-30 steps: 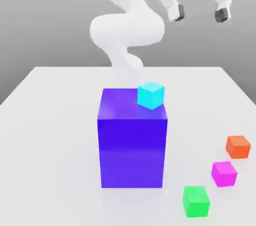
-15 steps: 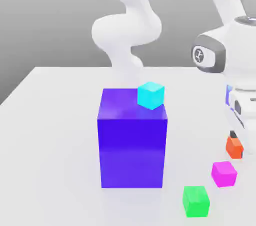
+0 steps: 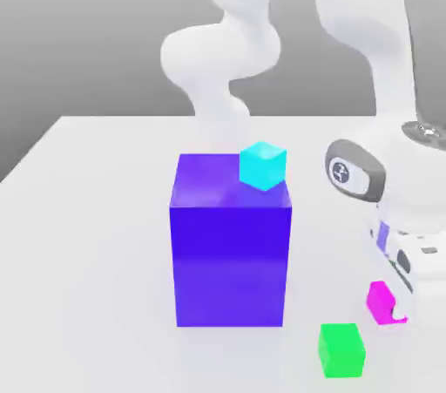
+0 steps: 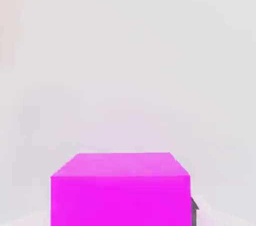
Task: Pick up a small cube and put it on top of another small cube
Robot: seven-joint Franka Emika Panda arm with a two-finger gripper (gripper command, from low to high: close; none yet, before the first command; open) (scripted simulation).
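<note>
One faint round emblem [image 3: 341,172], unreadable, above gripper [image 3: 392,308] on magenta cube [image 3: 378,298].

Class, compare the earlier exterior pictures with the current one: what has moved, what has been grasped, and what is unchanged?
The arm swung down from high above the table to the exterior view's right, and its tool closed on the magenta cube, which lies on the table. The orange cube seen earlier is now hidden behind the arm. The cyan cube on the blue block and the green cube stayed put.

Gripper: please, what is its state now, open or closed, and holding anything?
Gripper: closed on the small magenta cube, down at the white table.
</note>
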